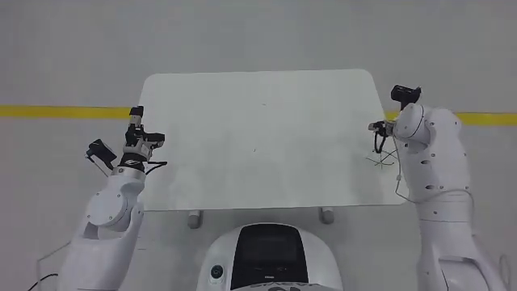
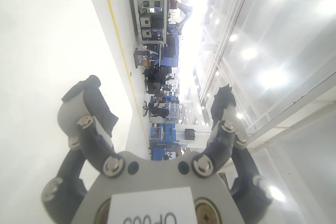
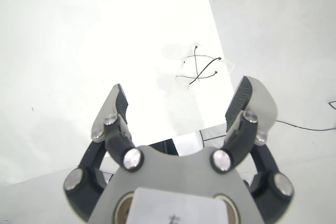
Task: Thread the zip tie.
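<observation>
You have the right end effector (image 3: 181, 93) wide open above the worktop (image 1: 258, 137), with thin black zip ties (image 3: 197, 77) lying crossed just beyond its fingertips, near the worktop's edge. Your left end effector (image 2: 157, 86) is open too, holding nothing, well apart from them.

At the top view's right side, the zip ties (image 1: 383, 160) are thin dark lines too small to count. The right claw (image 1: 376, 128) is mostly hidden behind its arm. The clear film (image 3: 229, 64) under the ties is too faint to identify.
</observation>
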Motion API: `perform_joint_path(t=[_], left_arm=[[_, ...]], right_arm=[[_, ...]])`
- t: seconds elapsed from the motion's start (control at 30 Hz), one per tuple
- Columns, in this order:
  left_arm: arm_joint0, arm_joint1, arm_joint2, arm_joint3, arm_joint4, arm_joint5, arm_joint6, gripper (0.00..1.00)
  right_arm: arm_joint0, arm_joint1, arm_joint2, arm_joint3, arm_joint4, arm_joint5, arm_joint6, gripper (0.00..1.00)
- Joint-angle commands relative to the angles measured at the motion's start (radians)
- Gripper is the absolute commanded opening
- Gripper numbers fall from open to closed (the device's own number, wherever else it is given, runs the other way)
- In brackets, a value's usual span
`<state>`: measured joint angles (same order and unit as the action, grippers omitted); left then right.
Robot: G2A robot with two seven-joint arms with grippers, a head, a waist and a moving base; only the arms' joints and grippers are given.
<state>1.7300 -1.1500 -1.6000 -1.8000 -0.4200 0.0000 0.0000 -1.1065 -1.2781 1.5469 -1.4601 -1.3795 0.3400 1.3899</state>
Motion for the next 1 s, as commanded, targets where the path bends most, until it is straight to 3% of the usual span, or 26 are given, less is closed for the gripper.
perform_joint_path(t=[0.0,0.23,0.33,0.47,0.8,0.9,0.97], left_arm=[[0.0,0.0,0.0,0.0,0.0,0.0,0.0,1.0],[0.0,0.0,0.0,0.0,0.0,0.0,0.0,1.0],[0.0,0.0,0.0,0.0,0.0,0.0,0.0,1.0],[0.0,0.0,0.0,0.0,0.0,0.0,0.0,1.0],[0.0,0.0,0.0,0.0,0.0,0.0,0.0,1.0],[0.0,0.0,0.0,0.0,0.0,0.0,0.0,1.0],[0.0,0.0,0.0,0.0,0.0,0.0,0.0,1.0]], right_arm=[[0.019,-0.025,0.013,0.026,-0.041,0.0,0.0,1.0],[0.054,-0.118,0.087,0.104,-0.186,0.0,0.0,1.0],[0.064,-0.147,0.129,0.14,-0.191,0.0,0.0,1.0],[0.08,-0.162,0.178,0.176,-0.191,0.0,0.0,1.0],[0.08,-0.162,0.178,0.176,-0.191,0.0,0.0,1.0],[0.053,-0.166,0.154,0.151,-0.191,0.0,-0.05,1.0],[0.038,-0.169,0.182,0.132,-0.191,0.0,-0.064,1.0]])
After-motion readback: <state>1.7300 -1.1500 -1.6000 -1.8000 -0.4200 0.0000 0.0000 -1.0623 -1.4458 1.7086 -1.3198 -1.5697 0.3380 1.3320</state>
